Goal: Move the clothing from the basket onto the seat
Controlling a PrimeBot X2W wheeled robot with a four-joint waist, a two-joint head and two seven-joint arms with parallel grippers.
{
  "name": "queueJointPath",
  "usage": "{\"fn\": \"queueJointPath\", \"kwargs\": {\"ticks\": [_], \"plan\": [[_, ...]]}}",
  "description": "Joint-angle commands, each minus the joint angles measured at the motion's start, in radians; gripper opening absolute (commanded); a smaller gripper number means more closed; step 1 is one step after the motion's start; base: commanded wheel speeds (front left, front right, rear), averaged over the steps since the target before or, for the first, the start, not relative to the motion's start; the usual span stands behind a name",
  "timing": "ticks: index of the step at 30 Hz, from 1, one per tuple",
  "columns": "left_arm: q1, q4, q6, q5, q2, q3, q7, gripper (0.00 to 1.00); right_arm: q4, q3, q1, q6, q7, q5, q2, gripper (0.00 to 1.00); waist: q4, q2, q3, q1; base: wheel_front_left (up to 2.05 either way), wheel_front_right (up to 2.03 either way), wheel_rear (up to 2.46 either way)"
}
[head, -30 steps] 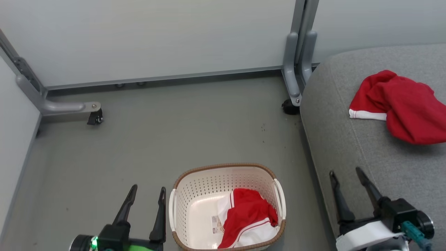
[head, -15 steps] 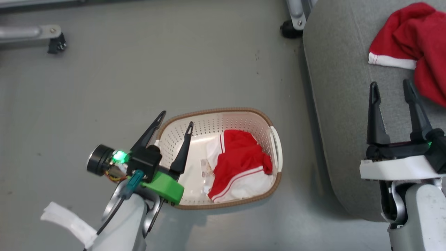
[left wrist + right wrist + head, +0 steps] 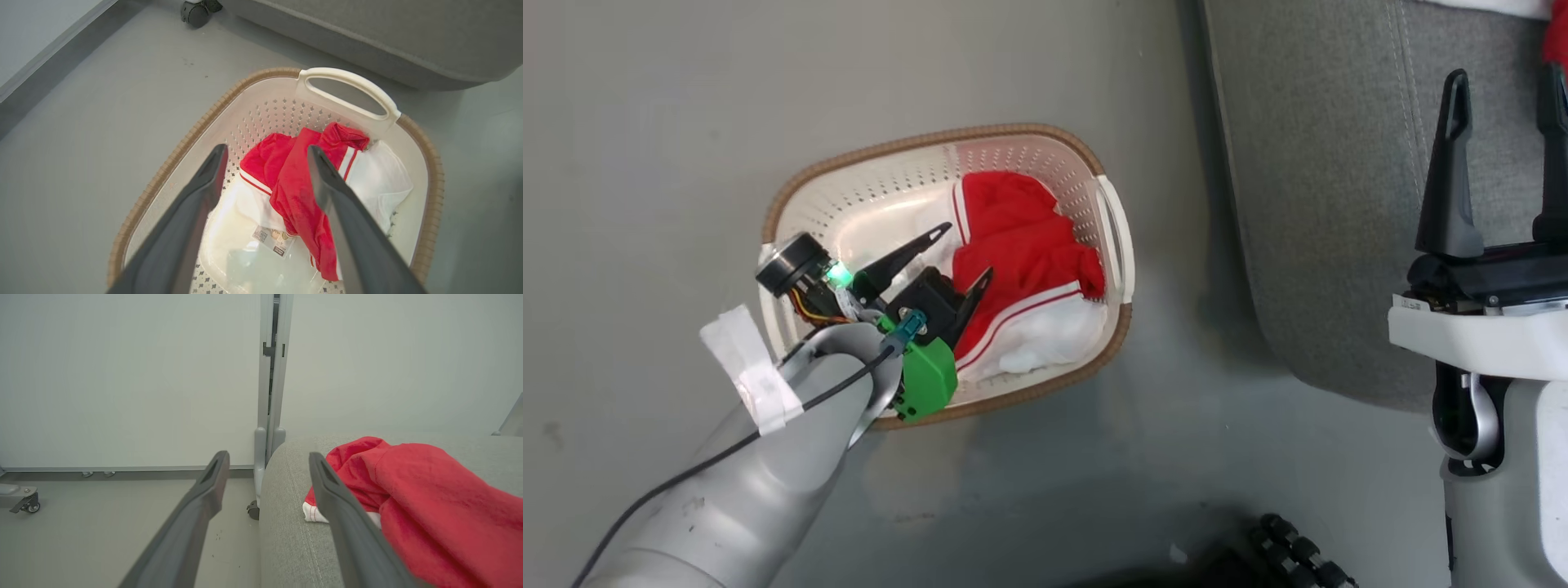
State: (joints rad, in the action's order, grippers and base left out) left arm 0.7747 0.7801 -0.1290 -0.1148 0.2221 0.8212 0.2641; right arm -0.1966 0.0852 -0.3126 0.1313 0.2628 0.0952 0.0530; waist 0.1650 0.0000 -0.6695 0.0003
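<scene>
A red garment with white panels and thin stripes (image 3: 298, 192) is lying crumpled in the cream laundry basket (image 3: 866, 151). It is bunched toward the white side handle (image 3: 347, 83) nearest the sofa, and a small paper label (image 3: 273, 239) is showing on the bare base beside it. The left gripper (image 3: 968, 249) is being held inside the basket's rim, its jaws spread wide and grasping nothing. One finger is over the red cloth and the other over bare plastic; whether the cloth is being touched cannot be told. The basket is standing on the grey floor (image 3: 645, 122), just beside the grey sofa seat (image 3: 1323, 204). A second red garment with a white hem band (image 3: 429, 490) is lying on that seat. The right gripper (image 3: 1507, 73) is being held above the cushion near it, jaws released and empty. About half the job appears done: one garment is delivered, while the other is yet to be grasped, lifted and carried across.
</scene>
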Motion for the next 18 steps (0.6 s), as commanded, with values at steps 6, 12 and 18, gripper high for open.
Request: {"fn": "queueJointPath", "kwargs": {"ticks": [6,12,18], "plan": [[0.185,0.175,-0.002,-0.023,-0.003,0.208,-0.010,1.00,-0.051,0.011,-0.036,-0.001,0.003,0.025,-0.003,1.00,0.128,0.0000,-0.250,-0.0003,0.00,0.00,0.00],[0.324,0.297,-0.002,-0.067,-0.025,0.378,-0.037,1.00,-0.095,0.026,-0.074,-0.001,0.003,0.046,-0.003,1.00,0.129,0.0000,-0.332,-0.0003,0.00,0.00,0.00],[0.376,0.352,-0.002,-0.115,-0.032,0.443,-0.062,1.00,-0.118,0.020,-0.074,-0.001,0.003,0.041,-0.003,1.00,0.126,0.0000,-0.364,-0.0003,0.00,0.00,0.00]]}}
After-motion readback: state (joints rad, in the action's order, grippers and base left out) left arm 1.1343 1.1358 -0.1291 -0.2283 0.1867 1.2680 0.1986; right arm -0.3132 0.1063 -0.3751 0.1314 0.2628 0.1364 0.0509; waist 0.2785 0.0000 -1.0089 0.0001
